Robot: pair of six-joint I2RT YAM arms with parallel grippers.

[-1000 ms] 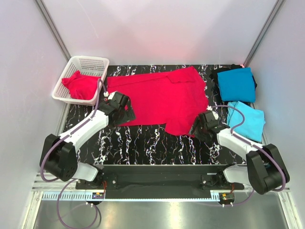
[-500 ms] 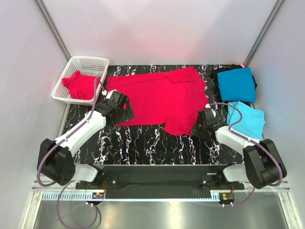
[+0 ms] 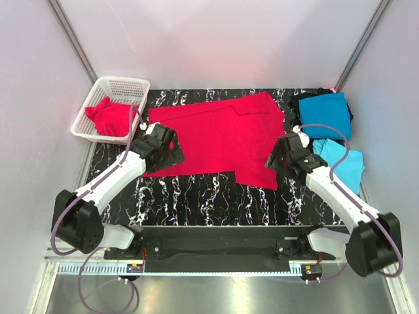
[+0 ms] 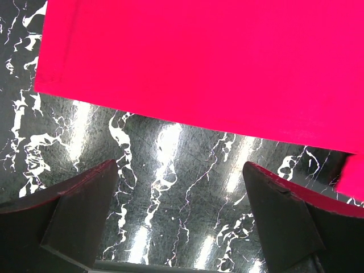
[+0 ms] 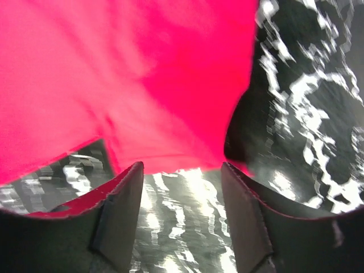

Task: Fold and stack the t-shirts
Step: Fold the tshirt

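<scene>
Right arm has moved slightly farther out at the right edge of the red t-shirt [image 3: 216, 134]. The shirt's near right flap now lies flatter and squarer than a second ago. Right fingers [image 3: 273, 163] are released, with nothing between them and cloth just past the tips. Left fingers [image 3: 174, 154] are spread wide and empty, just beside the near hem. The shirt lies spread mid-counter. Judgement: smoothing looks finished; the first fold is not yet begun.

Right pincer [image 3: 273, 163] farther out, red t-shirt [image 3: 216, 134] flatter.
</scene>
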